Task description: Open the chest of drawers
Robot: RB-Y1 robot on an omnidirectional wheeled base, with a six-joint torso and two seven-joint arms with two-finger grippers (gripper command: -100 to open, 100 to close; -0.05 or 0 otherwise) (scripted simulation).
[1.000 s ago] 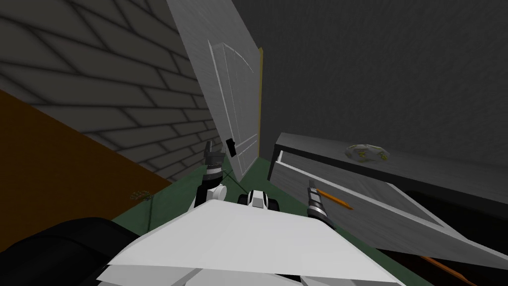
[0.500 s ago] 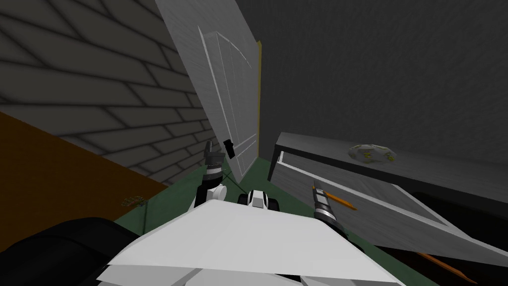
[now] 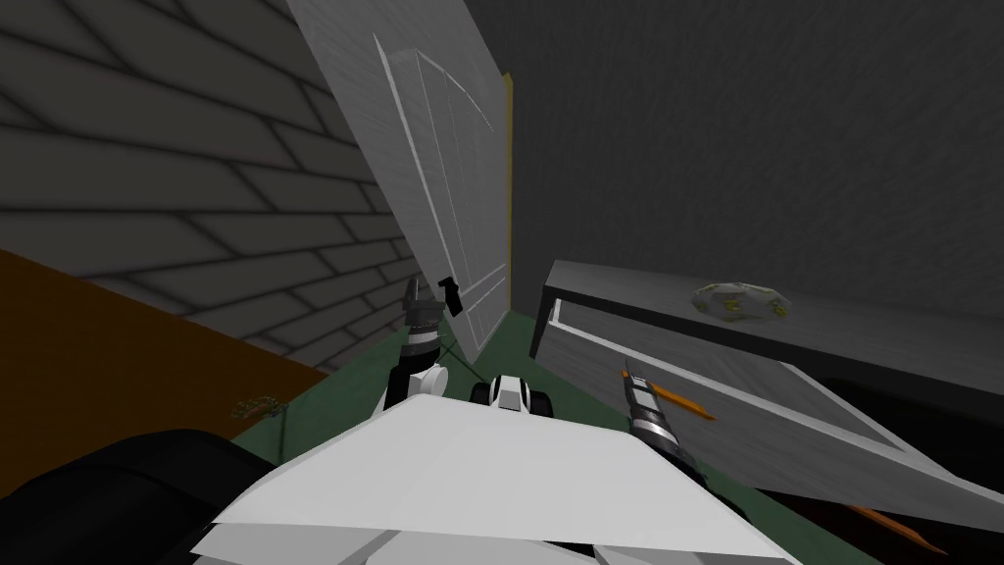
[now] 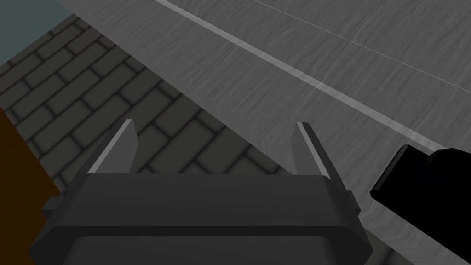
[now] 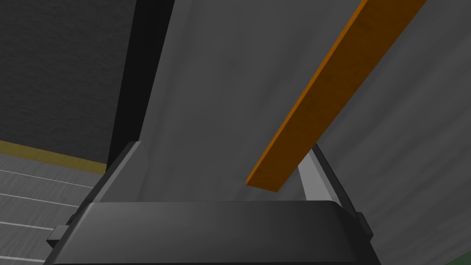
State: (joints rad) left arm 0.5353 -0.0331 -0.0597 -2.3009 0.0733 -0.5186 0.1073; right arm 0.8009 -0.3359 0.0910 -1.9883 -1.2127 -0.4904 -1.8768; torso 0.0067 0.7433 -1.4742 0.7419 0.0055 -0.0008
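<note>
My right gripper (image 5: 224, 146) at the chest of drawers (image 3: 686, 363) on my right, jaws apart around the end of its orange handle (image 5: 324, 92), drawer inside visible, speckled dish (image 3: 740, 301) on top, left gripper (image 4: 216, 126) beside a grey door (image 4: 322, 55), jaws apart.

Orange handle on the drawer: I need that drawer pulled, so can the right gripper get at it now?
Probably yes: the right gripper is open, the end of the orange handle sits between its fingers, and nothing blocks it.

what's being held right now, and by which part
Nothing: left gripper and right gripper are open; the orange handle ends between the right one's fingers, ungripped.
</note>
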